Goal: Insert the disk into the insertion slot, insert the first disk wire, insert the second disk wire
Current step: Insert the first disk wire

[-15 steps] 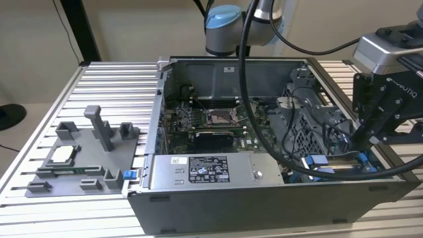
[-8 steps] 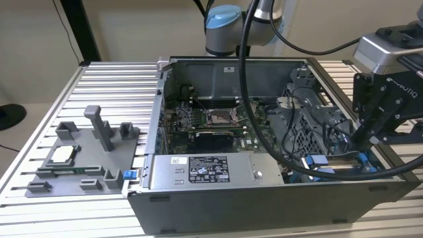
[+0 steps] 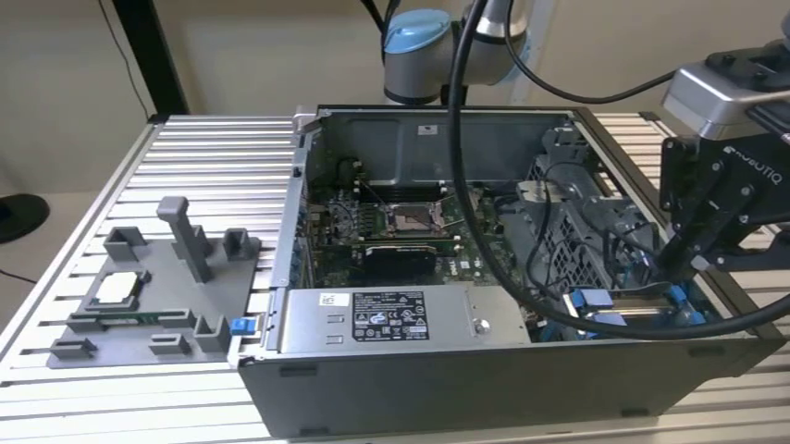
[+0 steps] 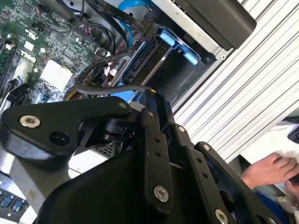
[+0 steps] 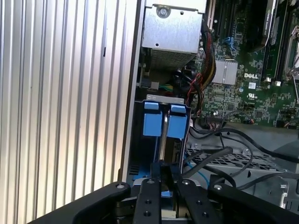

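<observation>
Your gripper (image 5: pixel 163 169) reaches down into the computer case (image 3: pixel 494 379) at its near corner on the exterior view's right. Its fingers are drawn narrow and pinched on the end of a black wire (image 4: pixel 112 87). Just beyond the fingertips you see the disk (image 5: pixel 153 123) sitting in the insertion slot (image 5: pixel 163 98), its blue carrier tabs side by side close to the case wall. Along the case's near wall sits the silver power-supply box (image 3: pixel 383 319), and deeper inside lies the motherboard (image 3: pixel 395 222). Outside the case, a grey fixture block (image 3: pixel 173 310) rests on the slatted table (image 3: pixel 210 148).
</observation>
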Controlling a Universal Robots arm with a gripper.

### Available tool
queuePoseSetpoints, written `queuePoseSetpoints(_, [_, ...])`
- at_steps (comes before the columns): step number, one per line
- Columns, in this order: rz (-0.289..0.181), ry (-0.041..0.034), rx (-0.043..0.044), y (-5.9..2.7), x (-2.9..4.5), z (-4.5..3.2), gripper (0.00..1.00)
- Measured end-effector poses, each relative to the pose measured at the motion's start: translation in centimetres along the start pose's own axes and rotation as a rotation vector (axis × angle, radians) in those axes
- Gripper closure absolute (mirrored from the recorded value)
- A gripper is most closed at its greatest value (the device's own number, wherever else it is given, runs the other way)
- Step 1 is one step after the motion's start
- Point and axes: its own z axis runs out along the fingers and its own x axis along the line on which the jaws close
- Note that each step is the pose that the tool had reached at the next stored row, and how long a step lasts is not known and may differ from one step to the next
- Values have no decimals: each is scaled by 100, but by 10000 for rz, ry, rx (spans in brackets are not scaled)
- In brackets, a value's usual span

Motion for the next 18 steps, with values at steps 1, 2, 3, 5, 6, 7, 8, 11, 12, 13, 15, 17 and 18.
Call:
queuePoseSetpoints(1, [4, -3, -35, -4, 11, 3, 100])
queuePoseSetpoints(2, [8, -5, -56, -11, 22, 10, 100])
queuePoseSetpoints(3, [8, -6, -60, -21, 32, 19, 100])
queuePoseSetpoints(5, [11, -14, -64, -41, 47, 39, 100])
queuePoseSetpoints(6, [12, -21, -73, -51, 52, 50, 100])
queuePoseSetpoints(7, [14, -25, -83, -61, 55, 60, 100])
queuePoseSetpoints(8, [16, -33, -92, -74, 57, 71, 100])
queuePoseSetpoints(11, [44, -74, -108, -97, 61, 100, 100])
queuePoseSetpoints(12, [64, -114, -105, -101, 61, 108, 100])
queuePoseSetpoints(13, [88, -179, -100, -104, 61, 114, 100])
queuePoseSetpoints(15, [124, -316, -88, -112, 62, 127, 100])
queuePoseSetpoints(17, [139, -371, -109, -126, 63, 135, 100])
queuePoseSetpoints(18, [141, -375, -164, -139, 64, 136, 100])
